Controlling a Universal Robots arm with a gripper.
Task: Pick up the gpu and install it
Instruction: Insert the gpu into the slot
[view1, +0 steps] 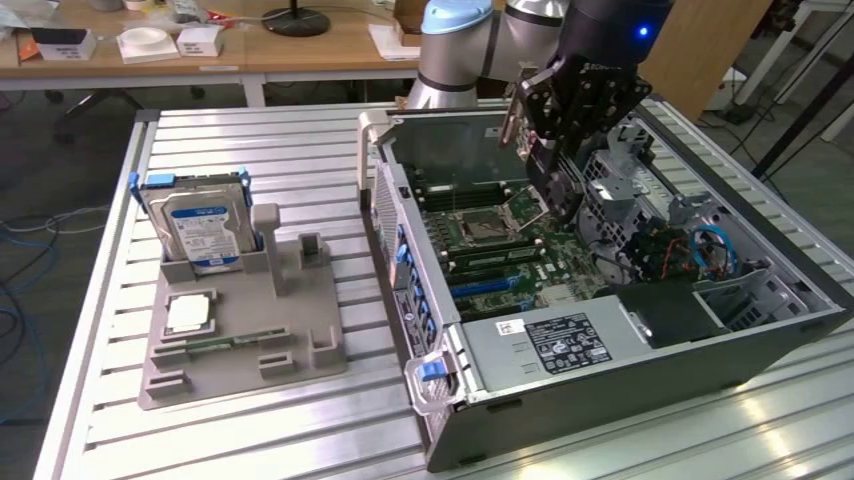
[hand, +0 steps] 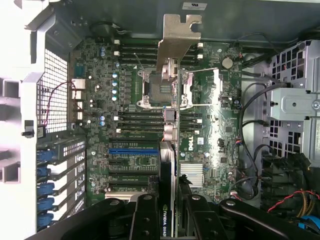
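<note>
The gpu (hand: 168, 202), a thin black card, appears edge-on in the wrist view, with its silvery bracket (hand: 177, 37) at the end away from the fingers. My gripper (hand: 170, 212) is shut on it, one black finger (hand: 145, 217) on each side. In the exterior view the gripper (view1: 561, 175) hangs inside the open computer case (view1: 627, 410), holding the gpu (view1: 541, 180) upright a little above the green motherboard (view1: 497, 250). Below the card in the wrist view lie the processor socket (hand: 162, 87) and the expansion slots, one of them blue (hand: 132, 150).
On the exterior view's left a grey holder (view1: 240, 345) carries a silver hard drive (view1: 200, 225) and a square processor chip (view1: 190, 315). Inside the case are a power supply (view1: 561, 340), a drive cage (view1: 621, 185) and loose cables (view1: 701, 250). The case's walls hem in the card.
</note>
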